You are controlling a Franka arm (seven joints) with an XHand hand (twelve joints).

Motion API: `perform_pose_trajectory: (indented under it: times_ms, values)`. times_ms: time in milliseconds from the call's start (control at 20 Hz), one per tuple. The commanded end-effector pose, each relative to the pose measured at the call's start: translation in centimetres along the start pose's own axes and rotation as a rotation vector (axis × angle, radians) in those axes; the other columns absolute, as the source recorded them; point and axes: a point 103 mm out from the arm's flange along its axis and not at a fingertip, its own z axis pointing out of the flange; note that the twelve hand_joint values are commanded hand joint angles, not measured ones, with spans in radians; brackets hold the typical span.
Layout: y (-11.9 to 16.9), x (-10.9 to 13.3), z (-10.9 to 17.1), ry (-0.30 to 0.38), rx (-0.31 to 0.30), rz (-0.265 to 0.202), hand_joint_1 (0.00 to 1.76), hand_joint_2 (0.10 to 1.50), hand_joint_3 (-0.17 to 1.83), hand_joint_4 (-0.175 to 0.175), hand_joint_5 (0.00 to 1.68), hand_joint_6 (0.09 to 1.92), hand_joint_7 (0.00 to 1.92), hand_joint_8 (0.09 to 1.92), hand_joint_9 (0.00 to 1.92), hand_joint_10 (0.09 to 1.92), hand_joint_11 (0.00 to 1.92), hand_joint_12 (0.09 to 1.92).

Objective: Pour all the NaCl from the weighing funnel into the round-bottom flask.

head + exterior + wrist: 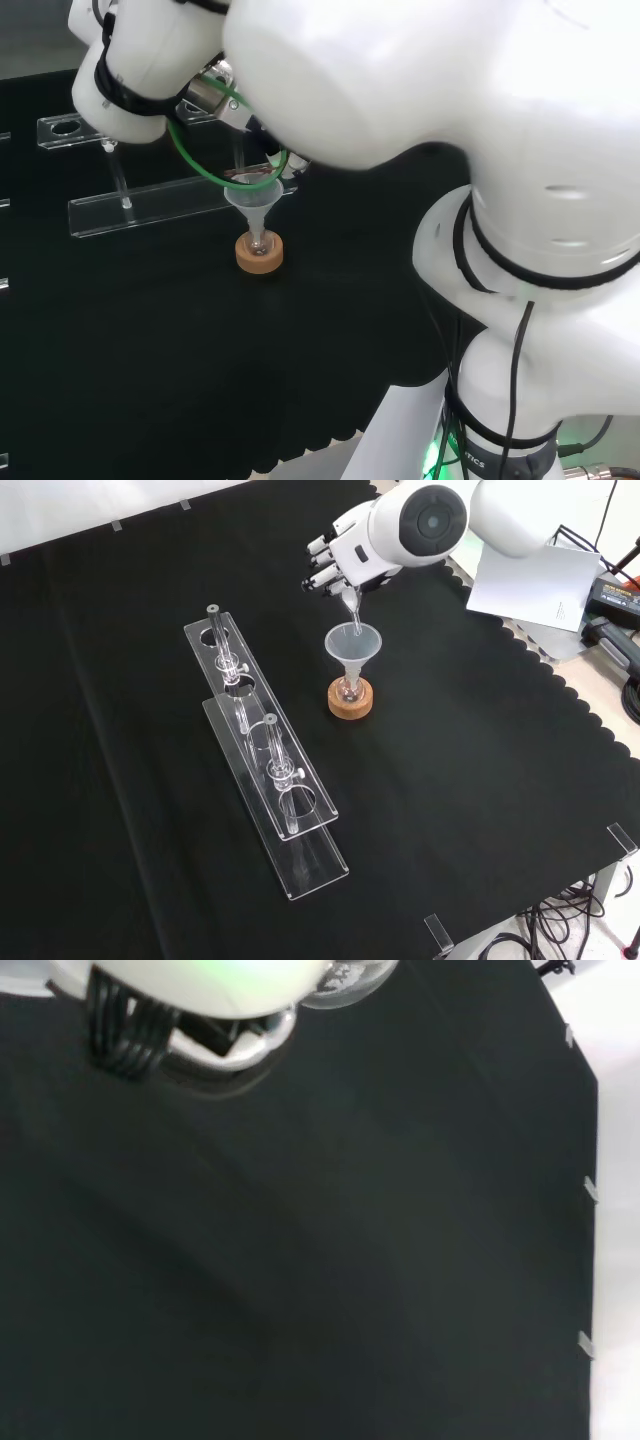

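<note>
A small round-bottom flask (349,690) sits on a cork ring (350,700), with a clear plastic funnel (353,643) standing in its neck. Above it, the hand (335,560) has its fingers curled round a clear glass weighing funnel (351,604). That piece is tilted, its spout pointing down into the plastic funnel's mouth. In the head view the funnel (254,195) and cork ring (260,251) sit just under the arm's links. Some white salt can be seen in the weighing funnel.
A long clear acrylic rack (262,742), its holed top plate held over a base plate by upright rods, stands to the left of the flask in the front view. Black cloth (450,800) spreads all around. White paper (530,580) and cables lie beyond the cloth's scalloped right edge.
</note>
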Motion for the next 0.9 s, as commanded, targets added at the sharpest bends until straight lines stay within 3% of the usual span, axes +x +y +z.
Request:
perform_pose_trajectory:
  times_ms: [50,900]
  values:
    - [0.21,-0.10,-0.06,-0.037,0.008,0.001,1.15,0.68,0.51,0.175,1.43,0.31,0.61,0.68,1.18,0.15,1.08,0.85]
    - [0.12,0.25,-0.96,-0.196,0.006,0.013,1.15,0.68,0.51,0.175,1.43,0.31,0.60,0.68,1.18,0.14,1.08,0.85]
